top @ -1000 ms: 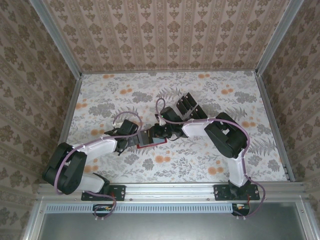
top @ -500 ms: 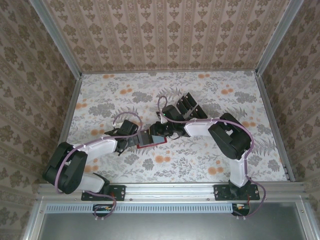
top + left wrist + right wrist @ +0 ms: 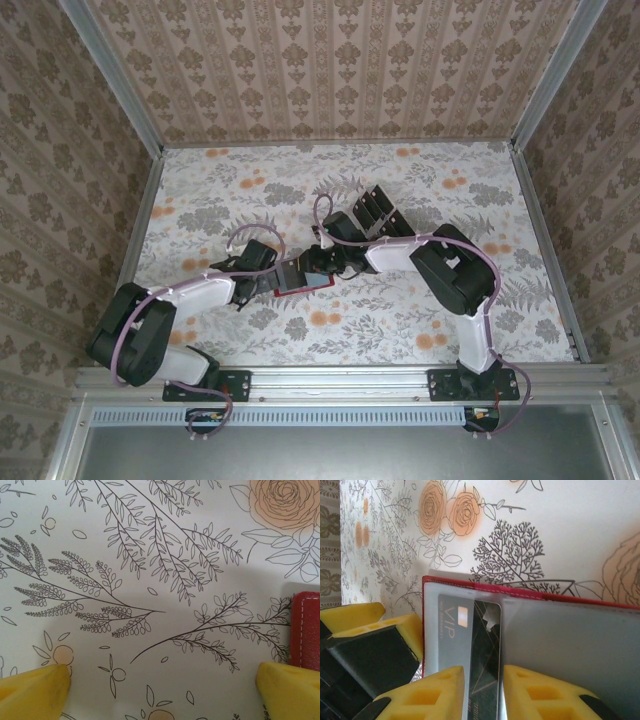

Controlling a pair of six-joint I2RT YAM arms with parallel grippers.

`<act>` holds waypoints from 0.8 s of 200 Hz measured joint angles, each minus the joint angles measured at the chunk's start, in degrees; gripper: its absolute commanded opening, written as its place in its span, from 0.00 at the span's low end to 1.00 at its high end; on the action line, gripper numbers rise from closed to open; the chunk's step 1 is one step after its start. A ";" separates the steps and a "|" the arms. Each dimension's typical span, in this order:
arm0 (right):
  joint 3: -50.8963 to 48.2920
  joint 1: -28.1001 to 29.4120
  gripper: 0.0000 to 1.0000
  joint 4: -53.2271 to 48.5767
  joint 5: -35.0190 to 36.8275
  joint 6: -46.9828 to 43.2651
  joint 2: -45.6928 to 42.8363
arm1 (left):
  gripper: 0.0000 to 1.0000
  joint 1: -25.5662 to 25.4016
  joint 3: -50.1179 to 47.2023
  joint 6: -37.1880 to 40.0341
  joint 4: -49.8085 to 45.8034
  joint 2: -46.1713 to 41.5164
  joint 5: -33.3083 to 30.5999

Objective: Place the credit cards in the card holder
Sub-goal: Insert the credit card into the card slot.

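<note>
— Where does the card holder lie?

— Open and flat on the flowered surface, mid-frame in the top view, tucked between the two wrists. In the right wrist view its grey inner face takes up the centre and right of the frame, with the red rim along the top.

— And the credit card?

— On that inner face, toward the holder's left end. Its long axis runs up and down the frame, straight in line with the right gripper. The card's near end passes partly between the yellow fingers at the bottom edge.

— Is the gripper holding it?

— The jaws stand narrow, the left one over the card's face, the right one at its right edge. I cannot tell whether they pinch it or merely touch it, nor whether the far end is under a pocket.

— So which way does the move go?

— To the left of the frame, I'd judge, across the card's length toward the holder's left end. Any drift along its length would skew it.

— The left gripper?

— Spread wide, gripping nothing. In its own view the holder's red edge sits at the right border, just above the right-hand fingertip. One of its fingers shows beside the holder's left edge in the right wrist view. It is near enough to brace the holder, but the right arm is the one on the card.
</note>
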 measured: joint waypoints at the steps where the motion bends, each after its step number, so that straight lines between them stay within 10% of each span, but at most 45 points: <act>1: 0.04 0.00 0.27 0.00 0.00 0.00 0.02 | 1.00 0.00 0.00 0.00 0.00 0.00 -0.02; 101: 2.75 1.84 0.10 -1.81 0.00 0.02 1.46 | 1.00 0.00 -0.13 0.00 0.42 0.07 -0.04; 160: 2.91 2.47 0.21 -1.86 -0.02 0.24 2.14 | 1.00 0.00 -0.15 0.00 0.46 0.07 -0.04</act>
